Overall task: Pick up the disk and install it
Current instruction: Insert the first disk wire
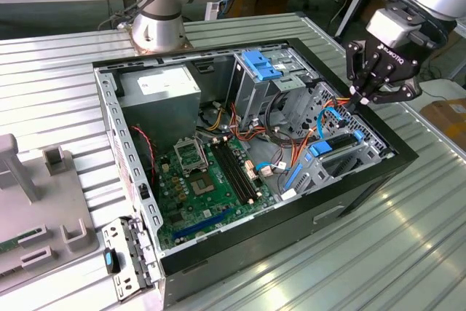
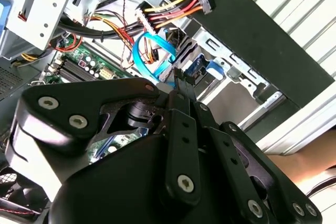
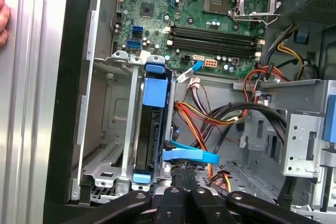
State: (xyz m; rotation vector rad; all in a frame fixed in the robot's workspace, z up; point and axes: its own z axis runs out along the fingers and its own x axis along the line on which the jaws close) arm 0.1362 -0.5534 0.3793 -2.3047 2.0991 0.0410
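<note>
The disk (image 3: 149, 135) stands on edge inside the metal drive bay (image 3: 105, 156) at the case's exterior-view-right corner. Its side is dark, with the blue plastic bracket (image 3: 156, 90) capping its ends. In the exterior view the bracket's blue end (image 1: 320, 149) shows in the bay. My gripper (image 1: 361, 100) hovers just above that corner with its fingers pressed together and nothing visible between them. In both wrist views the fingertips (image 3: 184, 174) (image 2: 181, 80) sit right beside a blue flat data cable (image 3: 189, 156) next to the disk.
The open black computer case (image 1: 291, 231) lies on a ribbed metal table. Inside are the green motherboard (image 1: 211, 180), a grey power-supply box (image 1: 160, 89), a cage with a blue latch (image 1: 262, 67) and loose coloured wires (image 3: 210, 116). A person's hand (image 3: 2, 19) shows beside the case.
</note>
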